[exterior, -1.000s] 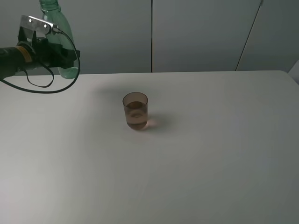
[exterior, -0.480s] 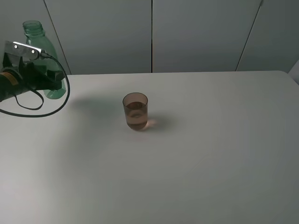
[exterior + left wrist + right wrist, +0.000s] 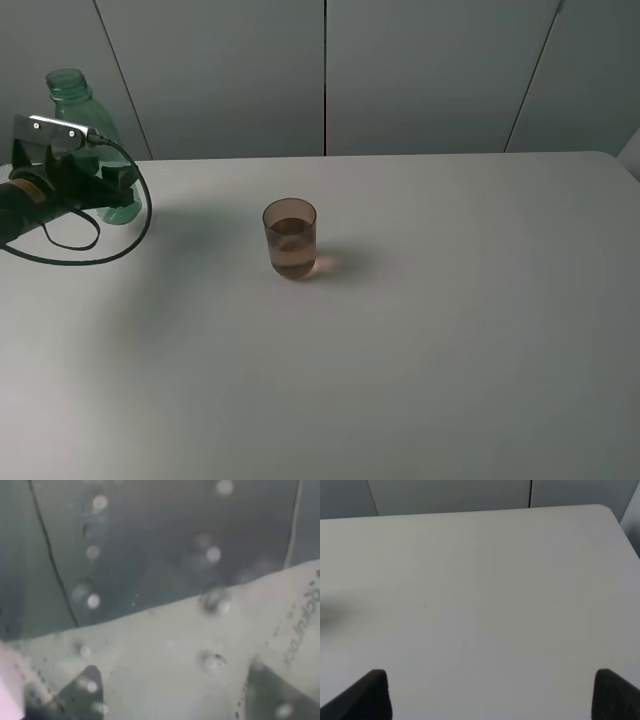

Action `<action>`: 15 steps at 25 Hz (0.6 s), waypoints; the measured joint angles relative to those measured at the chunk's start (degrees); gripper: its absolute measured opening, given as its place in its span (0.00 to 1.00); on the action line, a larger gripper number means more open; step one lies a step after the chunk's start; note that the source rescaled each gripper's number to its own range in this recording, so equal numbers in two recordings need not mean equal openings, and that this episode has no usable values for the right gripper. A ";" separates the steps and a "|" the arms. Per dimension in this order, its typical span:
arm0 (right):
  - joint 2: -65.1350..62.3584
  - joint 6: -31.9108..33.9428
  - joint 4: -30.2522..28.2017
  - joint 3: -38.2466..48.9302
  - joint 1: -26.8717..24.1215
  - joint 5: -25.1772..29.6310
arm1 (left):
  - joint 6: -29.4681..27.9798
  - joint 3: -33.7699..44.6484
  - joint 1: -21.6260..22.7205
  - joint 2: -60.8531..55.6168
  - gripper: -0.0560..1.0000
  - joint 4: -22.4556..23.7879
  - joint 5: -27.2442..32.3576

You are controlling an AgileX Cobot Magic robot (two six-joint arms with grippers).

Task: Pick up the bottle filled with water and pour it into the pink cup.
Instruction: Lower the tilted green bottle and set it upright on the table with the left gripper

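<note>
The bottle [image 3: 82, 108] is translucent green, capless and upright at the far left rear of the table. My left gripper [image 3: 115, 190] is shut on its lower body, with its base at or just above the tabletop. In the left wrist view the bottle's wet wall [image 3: 165, 605] fills the picture, between dark fingers [image 3: 280, 690]. The pink cup [image 3: 290, 238] stands near the table's middle, holding liquid, well right of the bottle. My right gripper [image 3: 490, 695] is open and empty over bare table, out of the exterior view.
The white table [image 3: 450, 330] ends at a grey panelled wall [image 3: 420, 70] behind. A black cable [image 3: 95, 245] loops from the left arm down near the tabletop.
The left gripper has come down and to the left with the bottle, from high above the table's back edge to table level. The cup has not moved.
</note>
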 joint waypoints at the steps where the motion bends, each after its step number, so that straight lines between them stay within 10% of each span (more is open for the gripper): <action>1: 0.00 0.00 0.00 0.00 0.00 0.00 | -0.44 -0.52 0.00 0.56 0.48 -0.13 -0.13; 15: 0.00 0.00 0.00 0.00 0.00 0.00 | -1.73 -5.51 0.00 7.31 0.48 0.18 -2.05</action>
